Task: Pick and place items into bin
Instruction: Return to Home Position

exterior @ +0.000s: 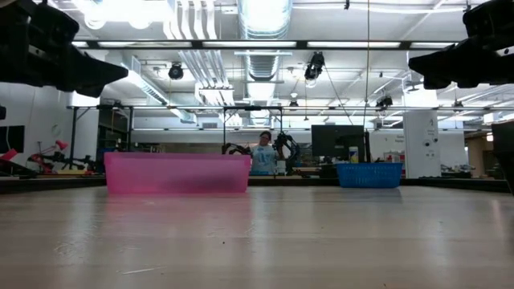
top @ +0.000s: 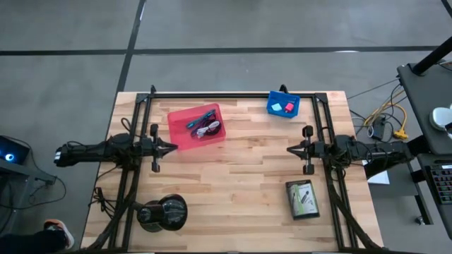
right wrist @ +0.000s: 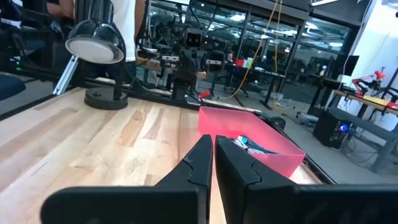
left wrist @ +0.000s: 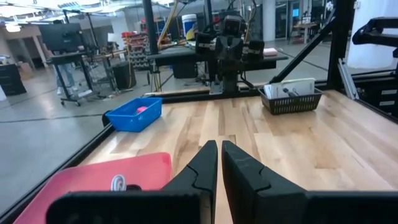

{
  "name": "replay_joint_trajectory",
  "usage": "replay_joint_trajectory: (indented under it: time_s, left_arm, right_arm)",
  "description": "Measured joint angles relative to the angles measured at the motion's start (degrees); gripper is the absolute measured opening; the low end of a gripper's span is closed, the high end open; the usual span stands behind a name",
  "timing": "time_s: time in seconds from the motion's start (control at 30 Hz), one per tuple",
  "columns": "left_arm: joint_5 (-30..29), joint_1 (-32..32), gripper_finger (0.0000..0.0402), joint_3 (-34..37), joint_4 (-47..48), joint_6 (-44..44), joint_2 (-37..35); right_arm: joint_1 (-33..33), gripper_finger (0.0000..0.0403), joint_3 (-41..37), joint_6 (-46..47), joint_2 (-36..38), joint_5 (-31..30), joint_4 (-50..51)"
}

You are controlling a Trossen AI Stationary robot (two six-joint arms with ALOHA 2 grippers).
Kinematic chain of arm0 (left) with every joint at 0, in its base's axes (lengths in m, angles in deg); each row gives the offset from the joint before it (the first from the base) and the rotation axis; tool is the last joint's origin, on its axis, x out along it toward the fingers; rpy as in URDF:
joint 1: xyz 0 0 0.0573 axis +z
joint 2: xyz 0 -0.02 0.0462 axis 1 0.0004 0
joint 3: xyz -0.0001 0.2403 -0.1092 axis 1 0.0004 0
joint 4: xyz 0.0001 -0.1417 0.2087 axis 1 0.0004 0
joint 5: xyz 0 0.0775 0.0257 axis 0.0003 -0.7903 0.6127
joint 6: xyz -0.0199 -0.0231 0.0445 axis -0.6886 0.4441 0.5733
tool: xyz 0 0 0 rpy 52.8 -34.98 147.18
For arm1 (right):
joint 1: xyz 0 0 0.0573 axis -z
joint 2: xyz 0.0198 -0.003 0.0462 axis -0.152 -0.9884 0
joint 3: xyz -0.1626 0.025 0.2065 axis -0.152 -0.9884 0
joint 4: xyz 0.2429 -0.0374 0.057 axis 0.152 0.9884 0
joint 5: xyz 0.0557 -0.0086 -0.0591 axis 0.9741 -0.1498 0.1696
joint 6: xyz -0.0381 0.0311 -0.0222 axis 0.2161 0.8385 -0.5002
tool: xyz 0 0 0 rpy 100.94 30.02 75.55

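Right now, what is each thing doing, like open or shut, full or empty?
Left gripper: shut, empty, raised above the table beside the pink bin.
Right gripper: shut, empty, raised above the table.
Pink bin: holds cables.
Blue bin: holds a pink cube and a pale teal cube.
Black tray: holds a green packet.
Black lamp: standing on its base.

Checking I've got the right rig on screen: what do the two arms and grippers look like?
Both are slim, jointed and near-black. The left gripper and right gripper each carry two matte black fingers, wedge-shaped, tapering to points. No markings visible.
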Motion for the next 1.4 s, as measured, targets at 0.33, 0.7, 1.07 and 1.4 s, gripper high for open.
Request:
replay_joint_trajectory:
  time_s: [0.33, 0.7, 1.07, 1.4]
  left_arm:
    - [0.0, 0.0, 0.0008, 0.2, 0.0, -0.1, 0.0]
    - [0.0, 0.0, 0.0008, 0.4, 0.0, 0.0, 0.3]
    - [0.0, 0.0, 0.0008, 0.4, 0.0, 0.0, 0.8]
    - [0.0, 0.0, 0.0008, 0.4, 0.0, 0.0, 0.8]
  right_arm:
    - [0.0, 0.0009, 0.0, 6.4, -0.1, 0.0, 0.0]
    - [0.0, 0.0009, 0.0, 6.3, -0.1, 0.0, 0.0]
    - [0.0, 0.0009, 0.0, 6.3, -0.1, 0.0, 0.0]
    - [0.0, 0.0009, 0.0, 6.3, -0.1, 0.0, 0.0]
